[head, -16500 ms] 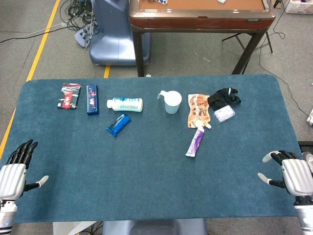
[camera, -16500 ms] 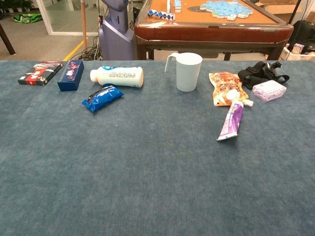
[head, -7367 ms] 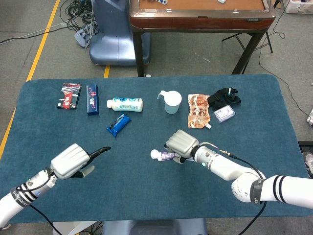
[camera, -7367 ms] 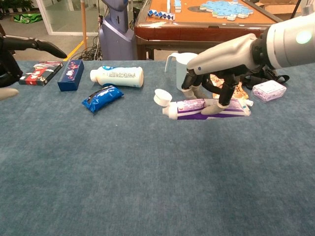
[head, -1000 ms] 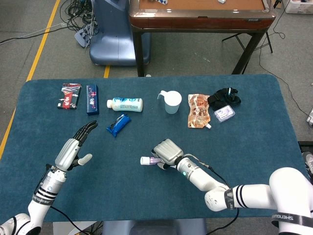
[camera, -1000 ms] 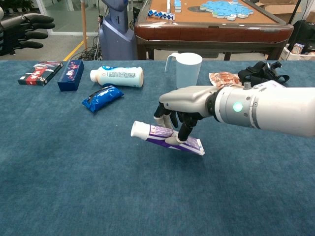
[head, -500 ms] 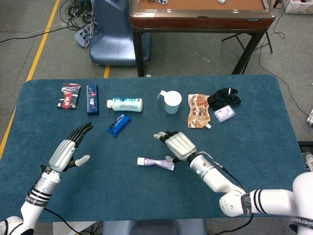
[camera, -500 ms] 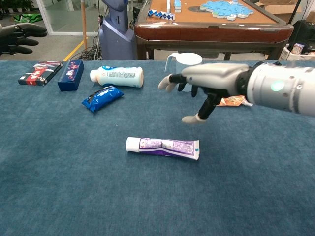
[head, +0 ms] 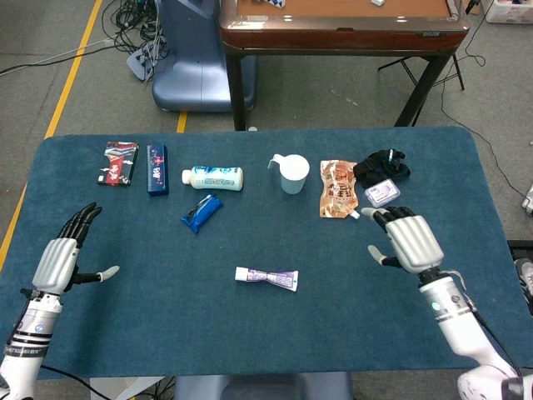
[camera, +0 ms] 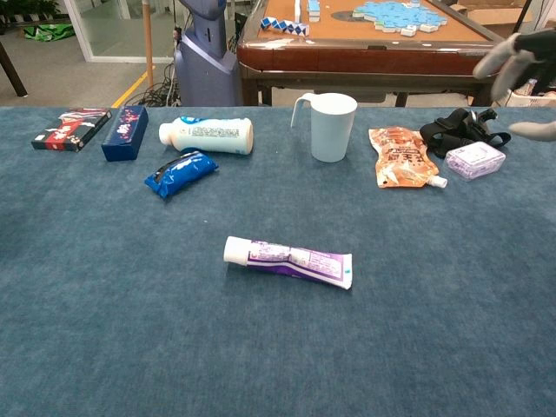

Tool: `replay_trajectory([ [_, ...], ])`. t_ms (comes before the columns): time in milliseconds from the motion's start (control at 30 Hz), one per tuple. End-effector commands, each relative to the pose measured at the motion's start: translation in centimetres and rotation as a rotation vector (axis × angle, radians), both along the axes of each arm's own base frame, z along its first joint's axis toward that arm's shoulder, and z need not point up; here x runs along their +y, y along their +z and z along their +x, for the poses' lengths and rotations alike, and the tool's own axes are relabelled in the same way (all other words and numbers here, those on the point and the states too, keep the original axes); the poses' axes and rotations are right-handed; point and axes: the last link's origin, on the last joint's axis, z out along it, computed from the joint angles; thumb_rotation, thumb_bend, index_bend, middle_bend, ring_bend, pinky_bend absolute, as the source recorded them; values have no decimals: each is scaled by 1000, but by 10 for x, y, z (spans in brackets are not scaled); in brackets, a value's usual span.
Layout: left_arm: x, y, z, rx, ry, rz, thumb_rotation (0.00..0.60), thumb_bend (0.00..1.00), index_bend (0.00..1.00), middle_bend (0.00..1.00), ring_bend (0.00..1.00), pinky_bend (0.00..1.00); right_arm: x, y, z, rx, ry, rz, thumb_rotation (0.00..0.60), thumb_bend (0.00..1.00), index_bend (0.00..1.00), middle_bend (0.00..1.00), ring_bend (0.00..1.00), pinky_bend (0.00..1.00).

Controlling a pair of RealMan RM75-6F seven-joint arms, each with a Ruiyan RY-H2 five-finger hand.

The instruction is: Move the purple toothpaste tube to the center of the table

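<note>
Toothpaste tube (head: 266, 277) lies released mid-table; right hand (head: 410, 240) has withdrawn rightward, fingers (head: 390, 215) spread.

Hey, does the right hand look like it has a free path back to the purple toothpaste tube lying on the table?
Probably yes. The right hand is open, and only bare blue cloth lies between it and the purple toothpaste tube. The orange pouch sits further back, off that line.

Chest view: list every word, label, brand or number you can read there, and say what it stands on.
No text can be read.
Purple toothpaste tube: printed label, too blurred.
White plastic bottle lying on its side: print too small.
Dark blue box, black and red box, blue snack wrapper, orange pouch: graphics only, lettering illegible.
</note>
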Motion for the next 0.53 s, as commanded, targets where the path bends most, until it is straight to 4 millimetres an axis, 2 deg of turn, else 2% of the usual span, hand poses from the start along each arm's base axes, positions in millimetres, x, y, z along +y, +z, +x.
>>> replay_trajectory([
  [33, -14, 8, -16, 83, 53, 29, 600, 75, 0, 0, 0, 76, 30, 17, -34, 38, -58, -69, 600, 361, 343, 397, 317, 297],
  [233, -44, 14, -30, 185, 132, 57, 600, 76, 0, 0, 0, 76, 67, 28, -68, 55, -151, -156, 600, 361, 417, 441, 350, 314],
  [367, -59, 14, -30, 203, 166, 86, 600, 76, 0, 0, 0, 76, 87, 29, -77, 64, -172, -186, 600, 362, 438, 447, 355, 314],
  [533, -71, 13, -28, 208, 174, 108, 600, 76, 0, 0, 0, 76, 98, 27, -80, 44, -181, -196, 600, 362, 459, 460, 363, 314],
])
